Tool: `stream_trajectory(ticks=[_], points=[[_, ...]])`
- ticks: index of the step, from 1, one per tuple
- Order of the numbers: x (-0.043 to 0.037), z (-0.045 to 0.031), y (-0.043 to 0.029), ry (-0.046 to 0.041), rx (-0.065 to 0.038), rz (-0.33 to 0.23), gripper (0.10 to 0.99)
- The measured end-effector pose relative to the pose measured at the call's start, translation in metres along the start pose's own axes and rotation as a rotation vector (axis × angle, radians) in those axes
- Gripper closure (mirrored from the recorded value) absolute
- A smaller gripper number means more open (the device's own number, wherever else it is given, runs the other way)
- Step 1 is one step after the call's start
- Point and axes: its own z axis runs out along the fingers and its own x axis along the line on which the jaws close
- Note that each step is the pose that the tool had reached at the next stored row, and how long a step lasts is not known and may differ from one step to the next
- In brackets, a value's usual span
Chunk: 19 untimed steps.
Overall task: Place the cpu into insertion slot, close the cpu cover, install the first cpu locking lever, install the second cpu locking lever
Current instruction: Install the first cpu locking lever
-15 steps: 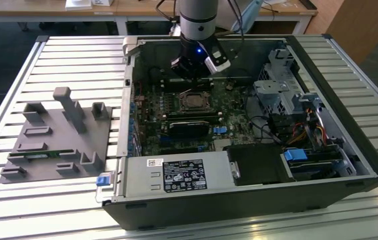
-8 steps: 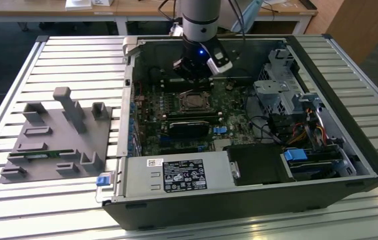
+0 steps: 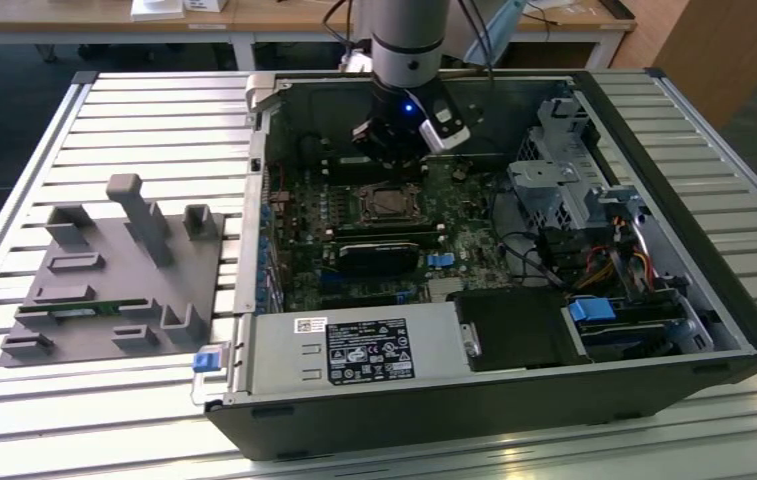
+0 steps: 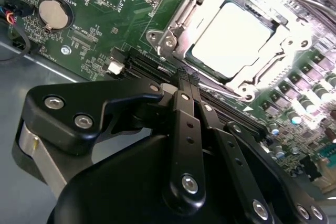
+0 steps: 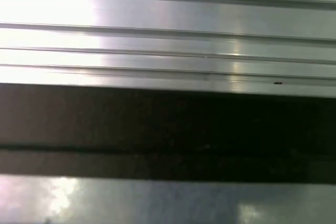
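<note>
The cpu (image 4: 231,32), a flat square chip with a pale metallic top, lies in the socket on the green motherboard (image 4: 105,3). The silvery cpu cover (image 4: 273,61) lies down around it as a frame. A thin metal lever rod (image 4: 223,90) runs along the socket edge nearest my fingers. My gripper (image 4: 187,74) hangs just off that edge, its two black fingers pressed together with nothing visible between them. In the exterior view the gripper (image 3: 398,150) is inside the open computer case, just behind the socket (image 3: 385,203).
A coin battery (image 4: 54,13) sits on the board away from the socket. Around the socket are a black block (image 3: 381,255), a drive cage (image 3: 558,185) and the power supply (image 3: 351,350). A grey fixture (image 3: 111,275) stands on the slatted table (image 5: 168,35) at the exterior view's left.
</note>
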Motion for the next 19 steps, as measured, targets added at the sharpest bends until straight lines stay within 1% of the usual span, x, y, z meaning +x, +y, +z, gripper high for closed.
stream_trajectory(ticks=[7, 12, 19], points=[[-0.0014, 0.0060, 0.0000, 0.0010, 0.000, 0.000, 0.980], [-0.0014, 0.0063, 0.0000, 0.0011, 0.000, 0.000, 0.980], [-0.0015, 0.0047, 0.0002, 0.0009, 0.000, 0.000, 0.980]])
